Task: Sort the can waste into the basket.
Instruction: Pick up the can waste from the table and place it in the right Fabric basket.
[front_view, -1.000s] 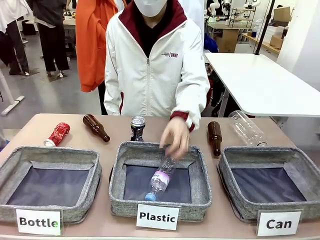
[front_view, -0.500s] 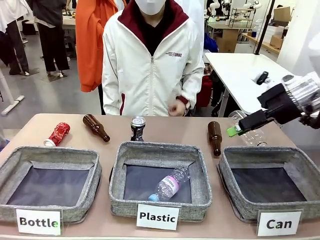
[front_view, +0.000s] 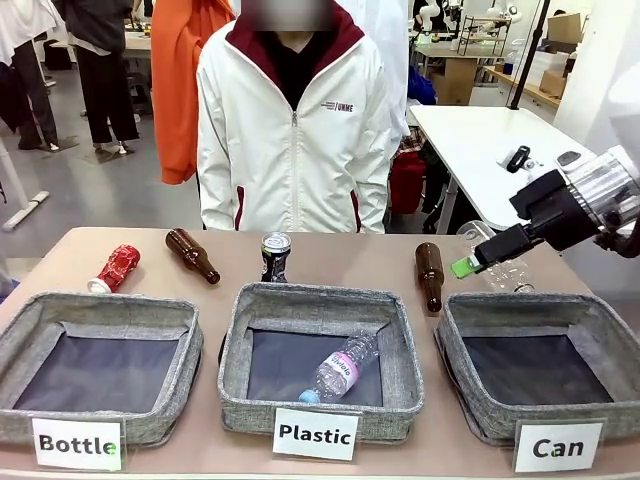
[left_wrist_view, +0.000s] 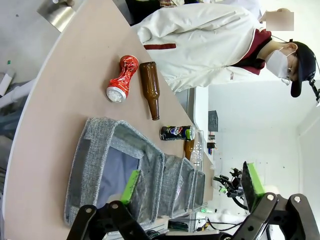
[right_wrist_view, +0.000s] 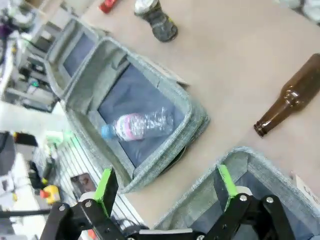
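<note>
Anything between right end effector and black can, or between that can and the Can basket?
Yes: a brown bottle lies between the black can and the Can basket, by its far left corner. The open right end effector hangs above the bottle's level, so it may pass over it.

Right arm (front_view: 600, 200) reaches in from right side, raised above worktop (front_view: 340, 262), wrist angled left and slightly down. Right tool (front_view: 466, 264) empty, jaws spread wide, tips pointing toward worktop's middle. Left tool (left_wrist_view: 192, 182) empty too, jaws spread wide, wrist rolled sideways, held above worktop's left end.
</note>
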